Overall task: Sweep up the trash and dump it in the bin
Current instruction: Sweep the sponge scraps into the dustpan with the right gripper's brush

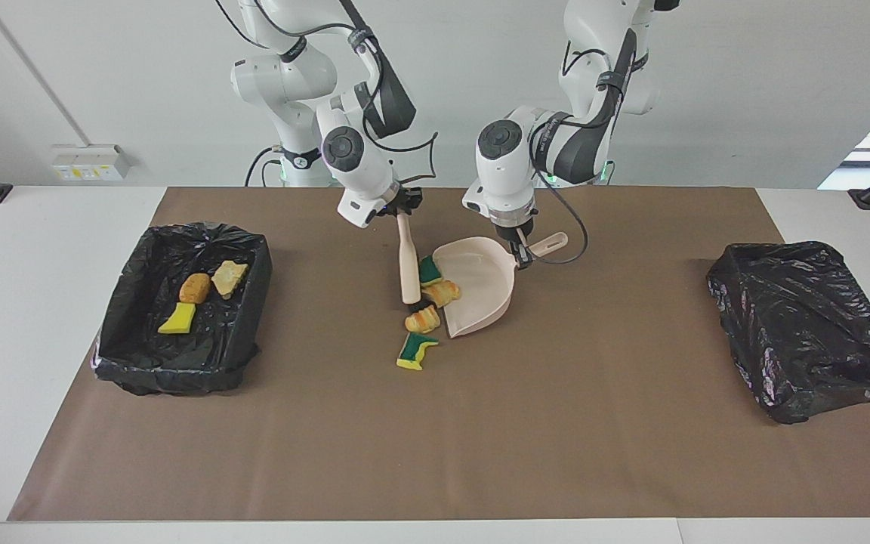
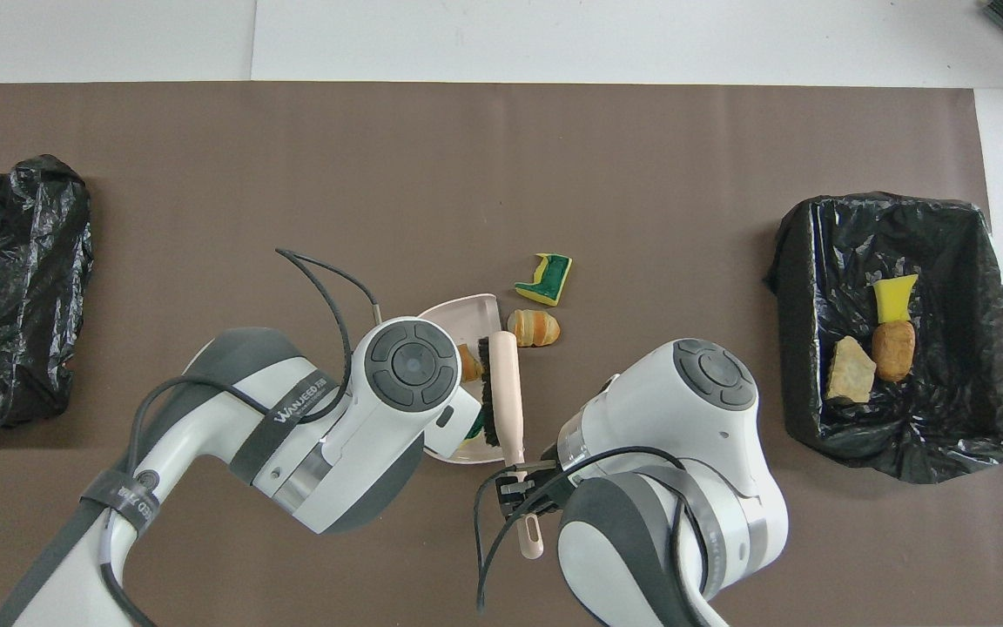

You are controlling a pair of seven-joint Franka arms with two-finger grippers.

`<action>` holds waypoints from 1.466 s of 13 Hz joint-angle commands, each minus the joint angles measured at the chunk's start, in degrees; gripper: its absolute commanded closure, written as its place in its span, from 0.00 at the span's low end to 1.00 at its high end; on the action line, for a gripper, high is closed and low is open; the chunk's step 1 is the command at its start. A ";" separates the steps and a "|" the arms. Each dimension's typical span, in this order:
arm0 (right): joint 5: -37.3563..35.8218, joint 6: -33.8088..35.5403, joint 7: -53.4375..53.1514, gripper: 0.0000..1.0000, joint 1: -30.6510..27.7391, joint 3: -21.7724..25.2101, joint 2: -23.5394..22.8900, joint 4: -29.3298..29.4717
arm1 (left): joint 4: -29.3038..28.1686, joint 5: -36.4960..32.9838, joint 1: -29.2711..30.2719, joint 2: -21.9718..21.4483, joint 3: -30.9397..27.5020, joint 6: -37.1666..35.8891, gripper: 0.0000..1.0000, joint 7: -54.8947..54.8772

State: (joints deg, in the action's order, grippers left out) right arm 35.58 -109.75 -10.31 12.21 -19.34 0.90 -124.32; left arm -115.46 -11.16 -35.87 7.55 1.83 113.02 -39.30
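My right gripper [image 1: 403, 208] is shut on the handle of the beige brush [image 1: 407, 261], whose bristles stand at the mouth of the beige dustpan [image 1: 488, 302]. My left gripper [image 1: 518, 243] is shut on the dustpan's handle. Of the trash, a green sponge scrap [image 1: 429, 270] and a bread lump [image 1: 444, 291] lie in the pan's mouth. Another bread lump [image 1: 422, 319] sits at the pan's lip. A green-yellow sponge scrap [image 1: 414, 350] lies on the mat, farther from the robots. In the overhead view my right gripper [image 2: 523, 475] grips the brush [image 2: 506, 383]; my left gripper is hidden under its arm.
The black-lined bin [image 1: 178, 370] at the right arm's end holds a yellow sponge bit [image 1: 178, 319], a bread lump [image 1: 195, 288] and a tan lump [image 1: 229, 278]. A second bin [image 1: 805, 325] covered in black bag stands at the left arm's end.
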 commanded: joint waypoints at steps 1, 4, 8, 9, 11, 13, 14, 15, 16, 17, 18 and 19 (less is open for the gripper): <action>-8.18 3.57 -1.38 1.00 -1.92 0.71 0.59 3.20 | -2.57 0.69 0.71 -1.66 -0.34 2.03 1.00 0.81; -31.03 3.04 0.63 1.00 -4.73 0.53 -2.29 6.35 | -2.93 0.96 2.74 -1.57 -0.34 1.94 1.00 4.30; -52.41 2.44 8.61 1.00 -6.67 0.27 -13.97 17.25 | -3.19 0.97 2.91 -0.61 -0.34 1.68 1.00 8.63; -53.50 1.65 8.72 1.00 -7.02 0.18 -15.82 17.53 | -3.97 1.05 2.74 -0.61 -0.34 1.68 1.00 8.72; -50.63 1.55 8.55 1.00 -5.98 -0.25 -18.38 16.57 | -4.24 1.32 2.83 -0.70 -0.34 1.15 1.00 8.63; -40.64 4.18 9.16 1.00 -4.05 -0.70 -17.08 14.81 | -4.33 1.40 2.83 -0.87 -0.25 -0.07 1.00 8.72; -34.76 5.06 9.25 1.00 -3.87 -0.70 -16.81 14.55 | -4.33 1.40 2.83 -0.96 -0.34 -1.21 1.00 8.72; -29.48 5.16 9.34 1.00 -3.86 -0.70 -16.54 14.02 | -4.33 1.40 2.83 -1.05 -0.34 -2.01 1.00 8.72; -24.29 5.16 9.43 1.00 -3.60 -1.22 -15.85 13.06 | -4.85 1.40 2.74 -1.31 -0.34 -2.19 1.00 8.80; -19.37 5.16 9.08 1.00 -3.16 -1.83 -14.97 12.09 | -5.38 1.40 2.65 -1.57 -0.34 -1.93 1.00 8.72; -16.01 5.33 8.55 1.00 -2.29 -1.93 -13.92 10.87 | -5.56 1.40 2.65 -1.57 -0.25 -1.58 1.00 8.46; -14.15 5.68 8.20 1.00 -1.15 -1.93 -13.21 10.51 | -5.56 1.40 2.65 -1.57 -0.25 -1.49 1.00 8.28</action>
State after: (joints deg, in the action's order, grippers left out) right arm 17.03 -104.43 -2.87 10.24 -20.89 -15.47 -110.92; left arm -118.82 -10.18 -33.32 7.63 1.48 111.64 -30.89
